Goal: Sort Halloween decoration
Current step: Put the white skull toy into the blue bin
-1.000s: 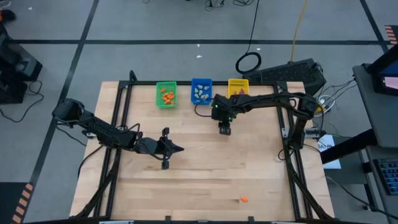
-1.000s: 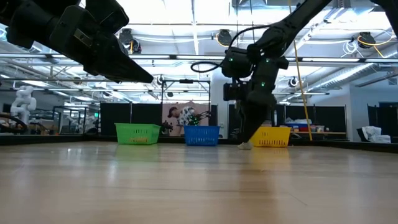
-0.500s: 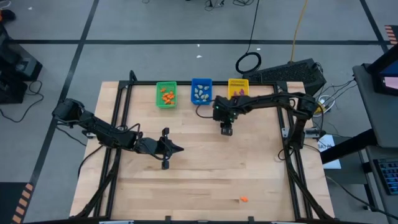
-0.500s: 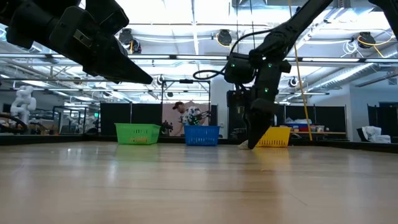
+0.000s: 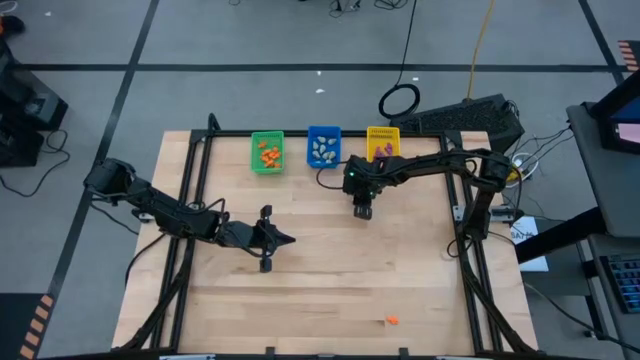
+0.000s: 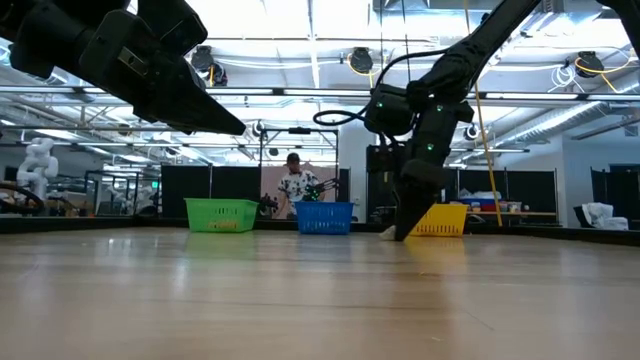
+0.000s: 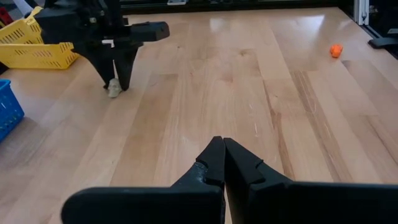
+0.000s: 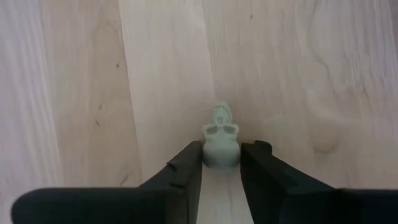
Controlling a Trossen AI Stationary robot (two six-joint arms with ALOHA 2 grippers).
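Right now the pale skull trinket [image 8: 221, 144] sits on the wooden table [image 5: 330, 280] between the right gripper [image 8: 221, 163] fingers, both touching it, nr the yellow bin [image 5: 382, 141]. Left gripper [image 7: 222, 160], fingers together, hangs mid-table.

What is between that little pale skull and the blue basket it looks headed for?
Nothing visible. The right gripper has its fingers on either side of the skull, and only bare table lies between it and the blue basket.
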